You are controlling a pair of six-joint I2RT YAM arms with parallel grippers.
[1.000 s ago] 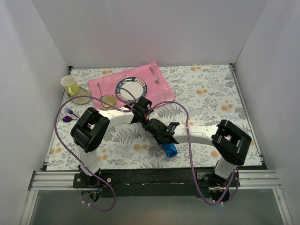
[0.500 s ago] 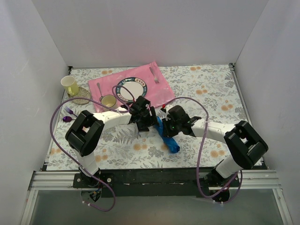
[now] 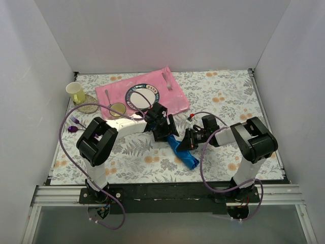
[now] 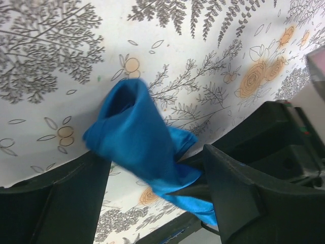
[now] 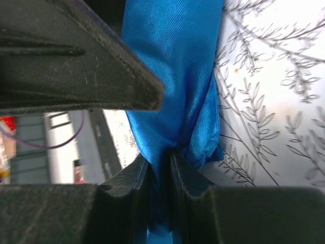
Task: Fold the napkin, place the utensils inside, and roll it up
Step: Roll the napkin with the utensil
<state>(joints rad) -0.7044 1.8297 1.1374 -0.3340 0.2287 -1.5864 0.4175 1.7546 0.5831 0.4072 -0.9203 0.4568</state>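
The blue napkin [image 3: 183, 152] lies bunched into a long twisted strip on the floral cloth, in front of the pink mat. My right gripper [image 3: 189, 141] is shut on it; the right wrist view shows both fingers pinching a fold [image 5: 172, 66]. My left gripper [image 3: 165, 129] is at the strip's upper end, its jaws wide apart with the napkin [image 4: 132, 132] between them, not pinched. A yellow cup and a separate grey utensil lie at the mat's left edge, away from both grippers.
The pink mat [image 3: 175, 101] holds a white plate [image 3: 142, 95] and a silver-grey fork [image 3: 167, 80]. A yellow cup [image 3: 76, 92] stands on a coaster at the far left. A purple fork and spoon [image 3: 74, 125] lie below it.
My right gripper has turned sharply, with its fingers staying in nearly the same place. My left gripper has opened wider at the napkin's upper end.
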